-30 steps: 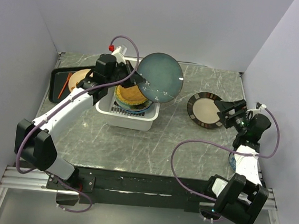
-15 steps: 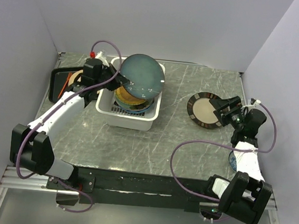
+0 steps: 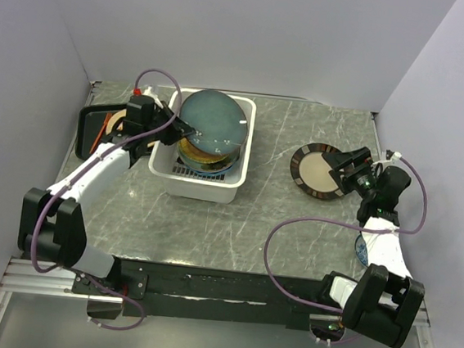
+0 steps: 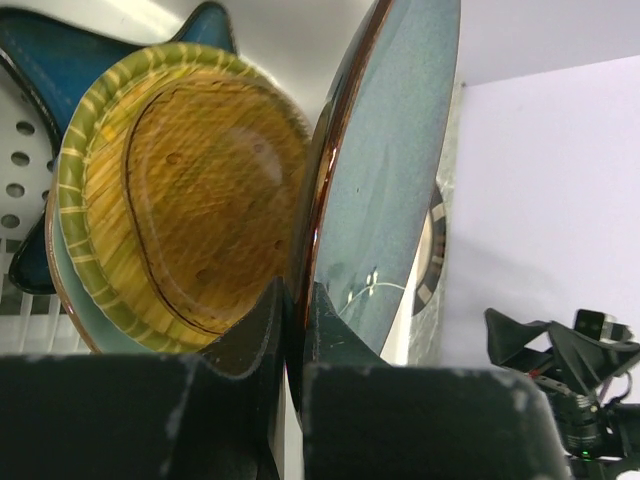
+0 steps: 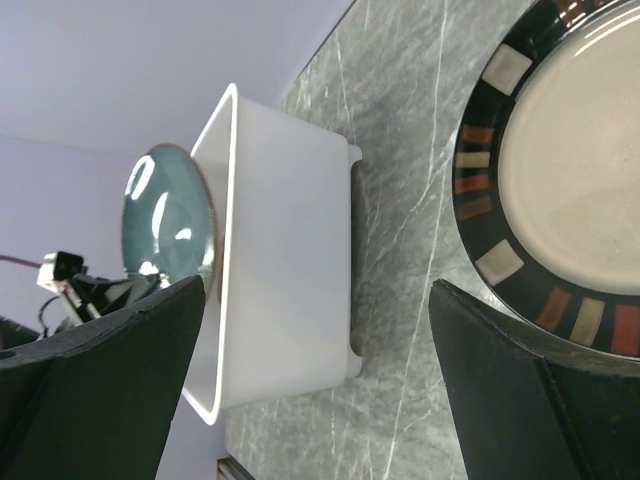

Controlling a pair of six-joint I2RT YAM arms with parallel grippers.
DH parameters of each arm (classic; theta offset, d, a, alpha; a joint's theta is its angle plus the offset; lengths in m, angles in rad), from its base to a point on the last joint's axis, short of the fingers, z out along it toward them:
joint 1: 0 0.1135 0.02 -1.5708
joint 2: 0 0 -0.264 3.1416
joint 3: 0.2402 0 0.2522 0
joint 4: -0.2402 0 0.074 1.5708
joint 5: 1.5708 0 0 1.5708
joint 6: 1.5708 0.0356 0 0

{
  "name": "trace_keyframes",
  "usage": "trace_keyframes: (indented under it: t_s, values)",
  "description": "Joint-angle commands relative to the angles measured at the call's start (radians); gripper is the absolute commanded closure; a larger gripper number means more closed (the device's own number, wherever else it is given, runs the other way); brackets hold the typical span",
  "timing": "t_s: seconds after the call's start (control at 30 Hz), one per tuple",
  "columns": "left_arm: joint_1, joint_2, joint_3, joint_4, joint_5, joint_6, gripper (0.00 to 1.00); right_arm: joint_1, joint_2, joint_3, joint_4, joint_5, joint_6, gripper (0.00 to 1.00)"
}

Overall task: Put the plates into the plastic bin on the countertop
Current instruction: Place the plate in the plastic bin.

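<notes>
The left fingers (image 4: 250, 340) are pinched tight on the rim of the big dark teal plate (image 3: 211, 121). It tilts over the yellow plate (image 4: 190, 190) in the white bin (image 3: 202, 189), maybe touching it. The right fingers (image 5: 110, 380) are spread wide near the tan plate (image 5: 575, 180) on the table (image 3: 252, 217).

The white rectangular plastic bin (image 3: 202, 189) sits left of centre on the grey-green stone table (image 3: 243, 224), the flat black tray (image 3: 86, 131) just left of it. In the bin the yellow woven-look plate (image 4: 190, 200) tops a stack — over it tilts the large dark teal round plate (image 3: 212, 121), its left rim in the left end effector (image 3: 176, 126). The tan dark-rimmed round plate (image 3: 318, 172) lies well right.
</notes>
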Motion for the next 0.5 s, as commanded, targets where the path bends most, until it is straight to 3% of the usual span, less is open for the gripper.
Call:
trace_keyframes:
  t_s: [0.0, 0.47]
  values:
    - [0.005, 0.014, 0.039, 0.187, 0.077, -0.051, 0.99, 0.01, 0.011, 0.049, 0.024, 0.009, -0.018, 0.0]
    - [0.008, 0.04, 0.003, 0.178, 0.08, -0.055, 0.99, 0.01, 0.025, 0.055, 0.024, 0.004, -0.022, 0.0]
